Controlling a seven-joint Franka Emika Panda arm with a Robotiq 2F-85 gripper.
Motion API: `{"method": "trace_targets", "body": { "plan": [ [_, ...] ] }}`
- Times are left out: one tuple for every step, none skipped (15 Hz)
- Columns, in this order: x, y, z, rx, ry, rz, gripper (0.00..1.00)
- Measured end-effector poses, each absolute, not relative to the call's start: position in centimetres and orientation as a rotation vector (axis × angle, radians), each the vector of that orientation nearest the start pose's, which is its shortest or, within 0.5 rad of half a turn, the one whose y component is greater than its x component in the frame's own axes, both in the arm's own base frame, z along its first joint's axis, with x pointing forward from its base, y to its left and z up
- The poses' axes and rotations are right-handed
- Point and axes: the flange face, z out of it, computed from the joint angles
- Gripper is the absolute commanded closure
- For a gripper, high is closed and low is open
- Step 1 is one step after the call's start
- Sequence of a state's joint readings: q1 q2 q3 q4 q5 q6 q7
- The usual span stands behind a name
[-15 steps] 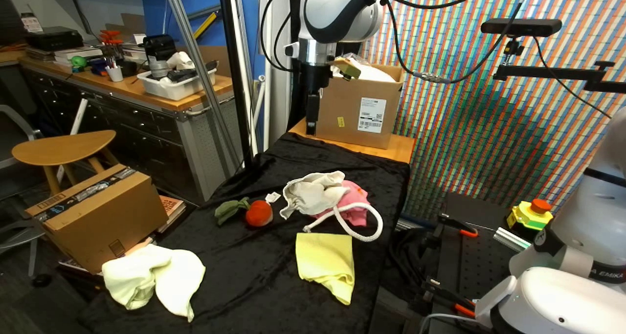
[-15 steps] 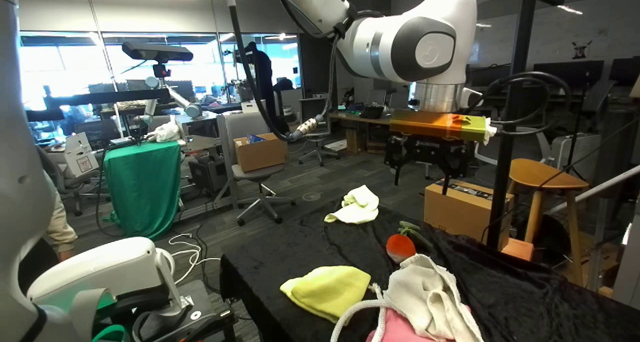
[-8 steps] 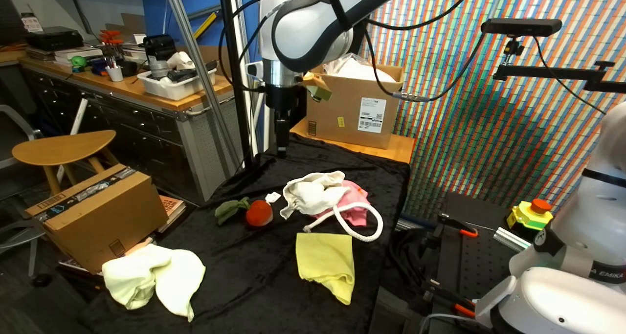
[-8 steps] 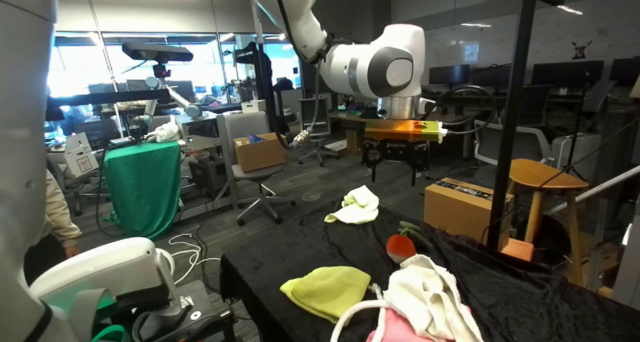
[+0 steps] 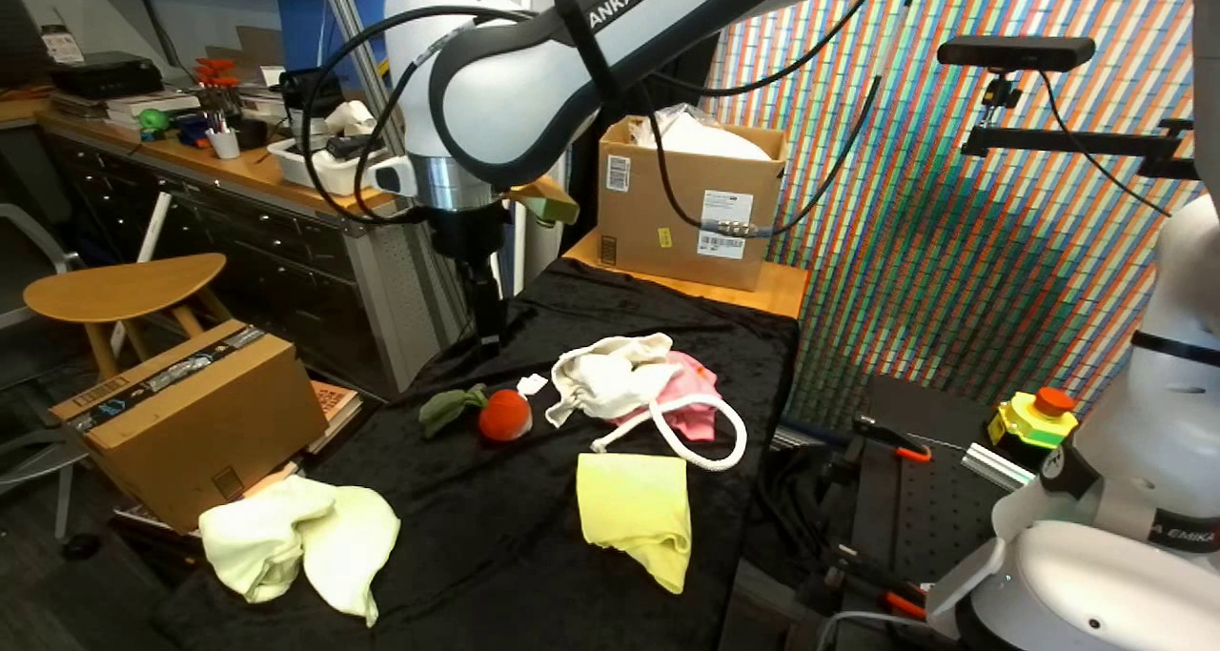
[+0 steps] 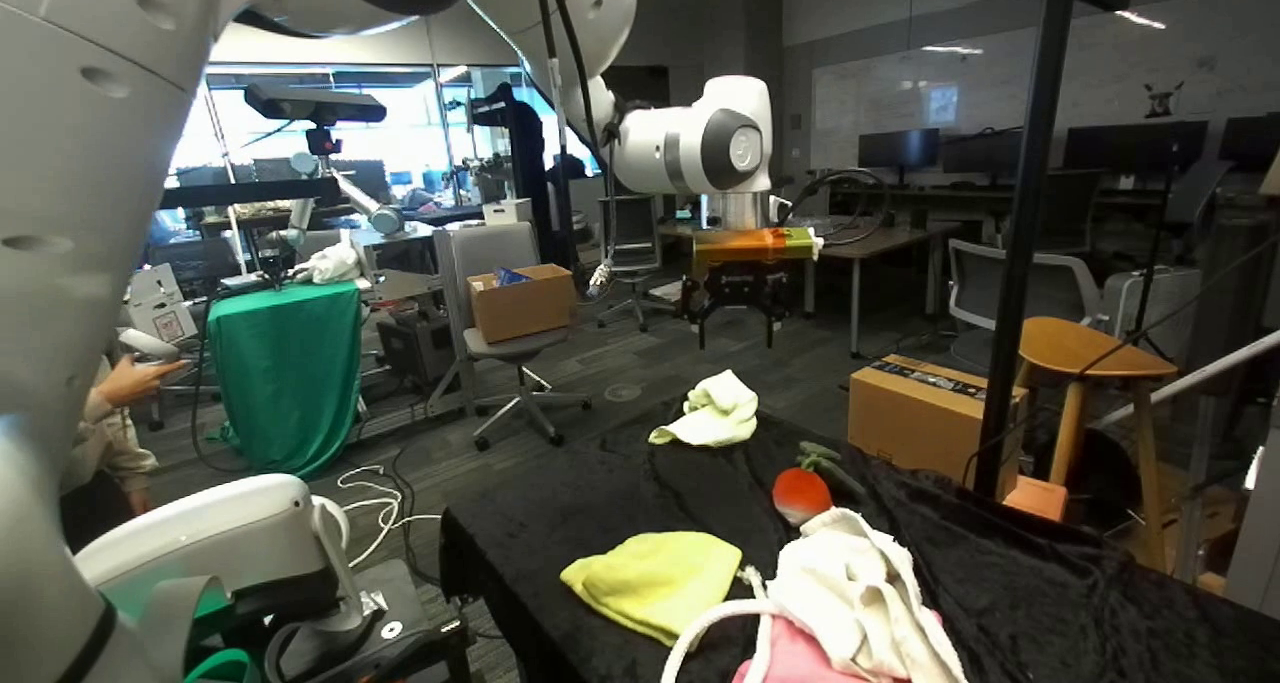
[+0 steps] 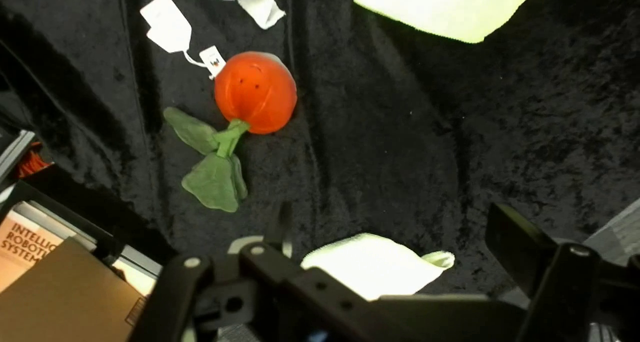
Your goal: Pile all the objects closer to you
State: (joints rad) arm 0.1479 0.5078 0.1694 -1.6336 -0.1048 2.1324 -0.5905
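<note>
Gripper [image 6: 736, 343]: hung above the black cover [image 5: 496, 537], jaws spread pretty wide
White cloth [image 5: 610, 379]: bunched up, sat partly on the pink thing [image 5: 696, 422]
Rope [image 5: 739, 435]: looped across the pink thing too
Plush [image 7: 250, 109]: orange guy with green leaves, lay near the white cloth
Yellow cloth [image 5: 637, 508]: just beside the rope, couldn't tell if touching
Pale cloth [image 5: 329, 541]: crumpled, well apart from the rest
</note>
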Motion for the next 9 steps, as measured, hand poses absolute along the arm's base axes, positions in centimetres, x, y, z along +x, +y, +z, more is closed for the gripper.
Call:
{"method": "trace_targets", "body": {
  "plan": [
    [65.5,20.9,32.5,-2.792,-1.469,0.018,0.00],
    [65.9,22.3,32.1,-2.781,-1.507,0.036,0.00],
    [66.2,23.5,31.6,-2.771,-1.538,0.053,0.00],
    [66.5,24.7,31.0,-2.763,-1.565,0.067,0.00],
    [66.8,25.7,30.3,-2.754,-1.589,0.080,0.00],
    [67.1,26.7,29.7,-2.746,-1.605,0.087,0.00],
    [67.4,27.5,29.0,-2.740,-1.613,0.084,0.00],
    [67.8,28.2,28.4,-2.735,-1.615,0.079,0.00],
    [68.1,28.8,27.9,-2.737,-1.607,0.073,0.00]
  ]
}}
